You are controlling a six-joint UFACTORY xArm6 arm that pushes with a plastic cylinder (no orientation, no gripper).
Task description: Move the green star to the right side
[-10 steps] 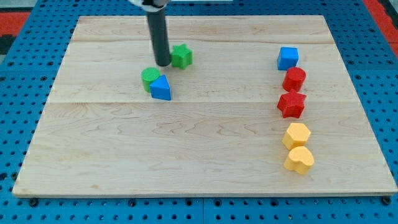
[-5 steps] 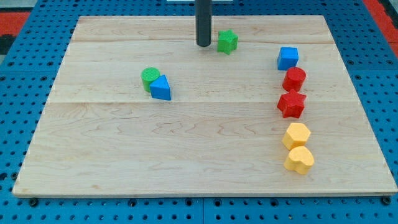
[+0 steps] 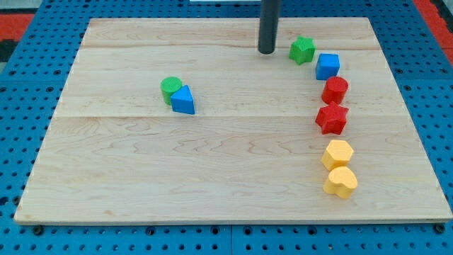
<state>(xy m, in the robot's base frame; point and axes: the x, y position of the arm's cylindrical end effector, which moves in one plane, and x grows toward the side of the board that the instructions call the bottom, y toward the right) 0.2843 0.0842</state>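
The green star (image 3: 302, 50) lies near the view's top right on the wooden board (image 3: 212, 163), just up and left of the blue cube (image 3: 327, 66). My tip (image 3: 266, 51) is the lower end of the dark rod, standing a short gap to the star's left, not touching it.
Below the blue cube a column runs down the right side: a red cylinder (image 3: 335, 90), a red star (image 3: 331, 118), a yellow hexagon (image 3: 337, 154) and a yellow heart (image 3: 340, 182). A green cylinder (image 3: 170, 88) and a blue wedge (image 3: 183, 100) touch at the left middle.
My tip has swept right along the board's top, pushing the green star from beside the green cylinder to next to the blue cube. The other blocks have not moved.
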